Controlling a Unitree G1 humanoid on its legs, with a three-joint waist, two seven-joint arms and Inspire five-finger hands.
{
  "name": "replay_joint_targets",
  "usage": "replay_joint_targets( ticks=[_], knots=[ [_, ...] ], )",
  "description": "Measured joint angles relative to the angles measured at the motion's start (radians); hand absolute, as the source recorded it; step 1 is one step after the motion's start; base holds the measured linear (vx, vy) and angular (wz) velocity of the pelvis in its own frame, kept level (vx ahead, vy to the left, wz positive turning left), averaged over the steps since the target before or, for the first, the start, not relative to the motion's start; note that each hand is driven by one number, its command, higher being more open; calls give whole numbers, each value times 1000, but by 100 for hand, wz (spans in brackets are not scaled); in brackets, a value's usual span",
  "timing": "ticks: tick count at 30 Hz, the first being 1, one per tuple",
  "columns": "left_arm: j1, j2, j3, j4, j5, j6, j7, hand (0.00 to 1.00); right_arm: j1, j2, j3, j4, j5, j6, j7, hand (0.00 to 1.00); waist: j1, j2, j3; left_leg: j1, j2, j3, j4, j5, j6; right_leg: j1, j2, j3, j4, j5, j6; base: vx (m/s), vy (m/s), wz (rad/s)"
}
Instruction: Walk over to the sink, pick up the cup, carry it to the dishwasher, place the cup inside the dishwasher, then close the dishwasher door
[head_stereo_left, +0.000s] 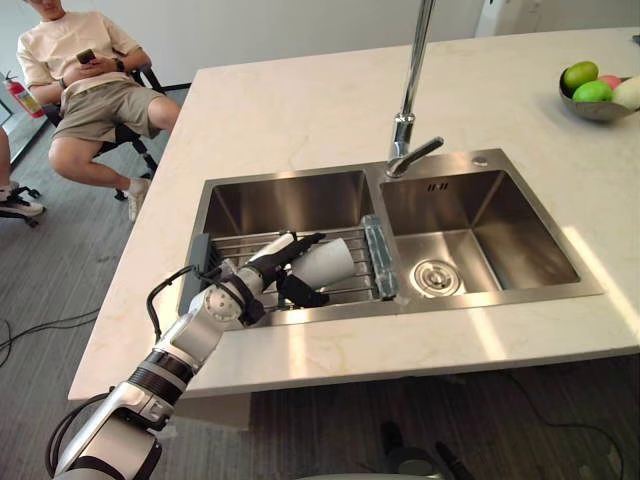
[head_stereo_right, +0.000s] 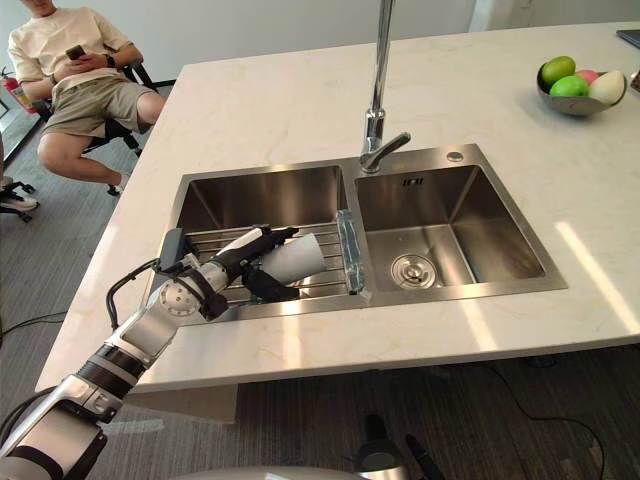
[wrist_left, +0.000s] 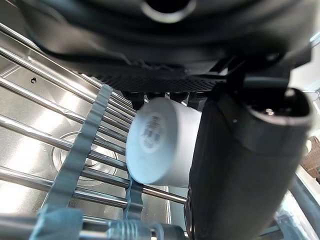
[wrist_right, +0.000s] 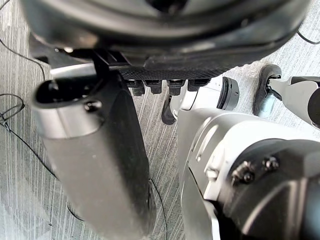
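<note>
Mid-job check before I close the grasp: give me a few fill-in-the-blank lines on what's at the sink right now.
1. The cup lies on its ___ on the wire rack.
2. The wire rack spans the ___ basin of the sink.
3. The left hand has the cup between its fingers and its ___.
4. The bowl at the counter's far right corner holds ___.

Missing words: side; left; thumb; fruit.

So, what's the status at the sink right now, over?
Left hand open, straddling cup. Cup on its side on sink rack, not lifted. Right hand open, idle. Nothing seems in the way.
</note>
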Motion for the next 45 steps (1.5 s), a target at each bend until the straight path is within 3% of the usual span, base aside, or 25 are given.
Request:
replay_joint_targets(
  ticks=[7, 16, 24, 34, 45],
  knots=[
    [-24, 1, -9, 6, 54, 31, -40, 100, 1, -7, -22, -14, 0, 1, 2, 100, -4, 16, 8, -3, 2, 1, 1, -1, -1, -3, 1, 1, 0, 0, -1, -25, -21, 0],
    [-46, 1, -20, 40, 55, -7, -33, 100, 0, -12, -22, -32, 1, -3, 3, 100, -7, 29, 14, -13, 2, 2, 3, -1, -2, -18, 2, 2, 8, -1, -2, 0, 0, 0],
    [-46, 20, -59, 37, -29, -22, 12, 100, 2, -12, 9, -32, 2, -22, 2, 100, -14, 28, 16, -13, 3, -2, 5, -1, -1, -17, -1, -1, 11, -2, -2, 0, 0, 0],
    [-17, 1, -68, 9, -208, 58, 122, 100, 23, 4, 148, -36, 23, -32, -49, 100, -16, 19, 21, -14, 2, -5, 10, -1, -1, -16, -2, -8, 18, -4, -3, 0, 0, 0],
    [5, -26, -34, -7, -221, 64, 133, 100, 32, 5, 200, -56, 40, -30, -81, 100, -8, 7, 27, -14, 5, -2, 11, -1, -1, -17, 2, -7, 19, -4, -3, 0, 0, 0]
  ],
)
